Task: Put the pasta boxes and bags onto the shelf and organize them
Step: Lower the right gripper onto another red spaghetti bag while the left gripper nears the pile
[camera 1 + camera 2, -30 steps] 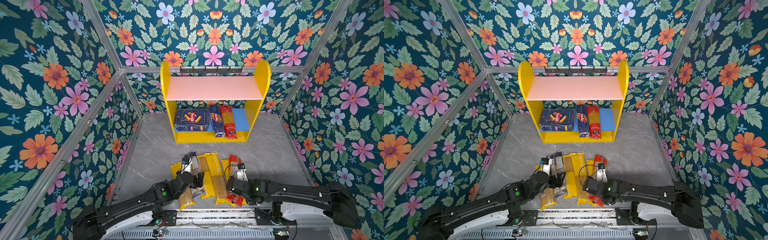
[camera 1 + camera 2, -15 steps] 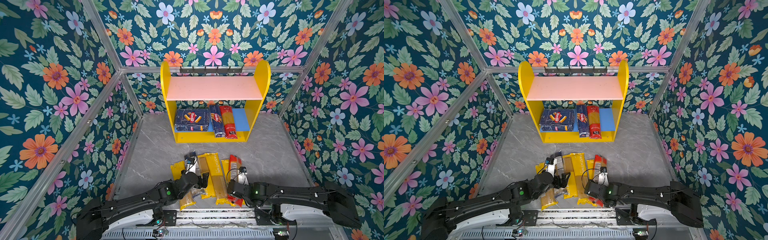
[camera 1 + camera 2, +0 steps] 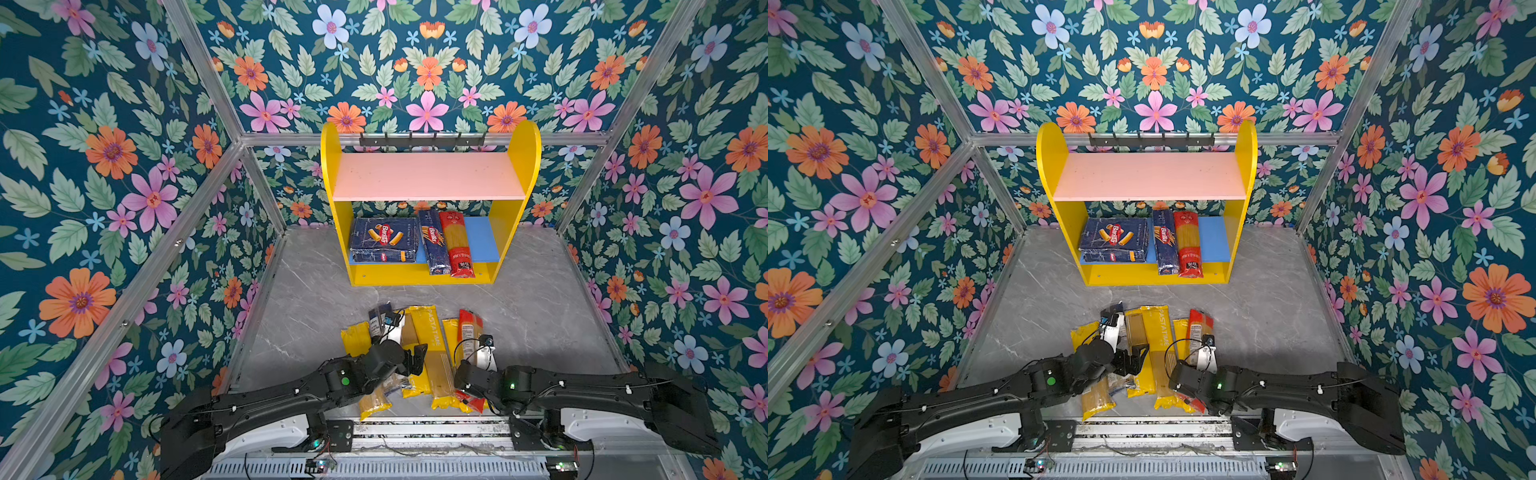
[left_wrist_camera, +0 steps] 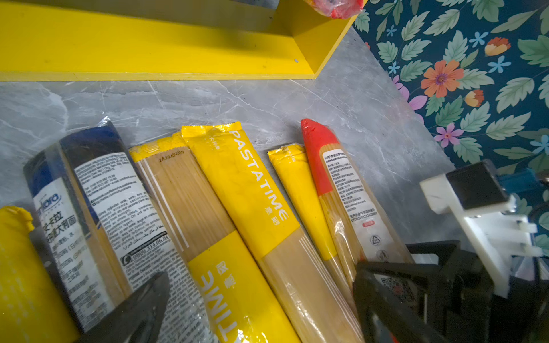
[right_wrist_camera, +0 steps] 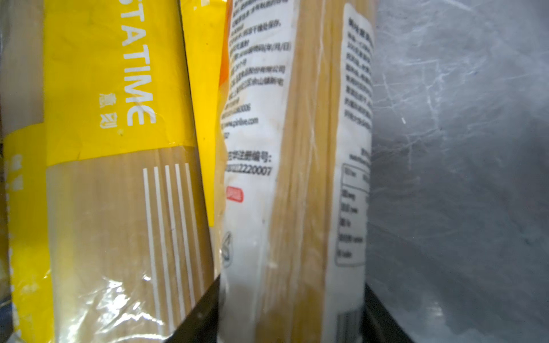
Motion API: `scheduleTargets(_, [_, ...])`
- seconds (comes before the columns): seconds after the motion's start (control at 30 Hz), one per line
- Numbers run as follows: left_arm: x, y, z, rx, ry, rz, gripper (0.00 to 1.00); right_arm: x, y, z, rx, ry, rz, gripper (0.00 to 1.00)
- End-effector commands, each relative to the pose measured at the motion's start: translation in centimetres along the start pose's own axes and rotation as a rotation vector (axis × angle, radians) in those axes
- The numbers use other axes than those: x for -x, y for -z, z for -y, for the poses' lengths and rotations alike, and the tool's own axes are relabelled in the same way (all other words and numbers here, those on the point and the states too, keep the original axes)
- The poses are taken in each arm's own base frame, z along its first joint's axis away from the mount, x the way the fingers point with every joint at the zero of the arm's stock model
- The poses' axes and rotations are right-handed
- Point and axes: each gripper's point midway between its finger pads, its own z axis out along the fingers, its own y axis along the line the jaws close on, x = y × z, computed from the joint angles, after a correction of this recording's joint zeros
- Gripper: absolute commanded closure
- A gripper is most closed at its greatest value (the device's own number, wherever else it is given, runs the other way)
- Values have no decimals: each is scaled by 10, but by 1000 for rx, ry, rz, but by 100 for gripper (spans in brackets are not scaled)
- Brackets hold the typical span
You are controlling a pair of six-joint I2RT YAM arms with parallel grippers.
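Lab test cell: floral-print walls (image 3: 104, 166), alu frame (image 3: 282, 139), 2 arms (image 3: 266, 405) on rail (image 3: 428, 430).

The grey marbled tabletop (image 3: 311, 299) carries the yellow shelf (image 3: 519, 166) and a row of spaghetti bags (image 3: 428, 332).

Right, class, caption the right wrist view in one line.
Right claw closes on a red-and-clear spaghetti bag beside the yellow PASTATIME bag.

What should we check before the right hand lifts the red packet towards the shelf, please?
1. Right hand closed around the red packet: not ok, still closing.
2. Grip firm enough to lift: cannot tell.
3. Packet free of neighbours: not ok, a yellow packet lies against it.
4. Left hand open and empty: ok.
5. Shelf has bare space on its blue board: ok.
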Motion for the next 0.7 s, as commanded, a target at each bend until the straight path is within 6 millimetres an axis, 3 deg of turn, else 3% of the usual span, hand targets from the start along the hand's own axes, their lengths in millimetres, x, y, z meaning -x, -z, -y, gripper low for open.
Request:
scheduleTargets(0.0, [6,1,3,-1,-14,14,1,-2,2,6,-25,16,-13,55])
scheduleTargets(0.3, [9,0,-4,48,-37,22,1,15,25,6,2,24,27,71])
scheduleTargets(0.67, [10,11,-22,106,-36,44,1,44,63,25,77,-11,138,76])
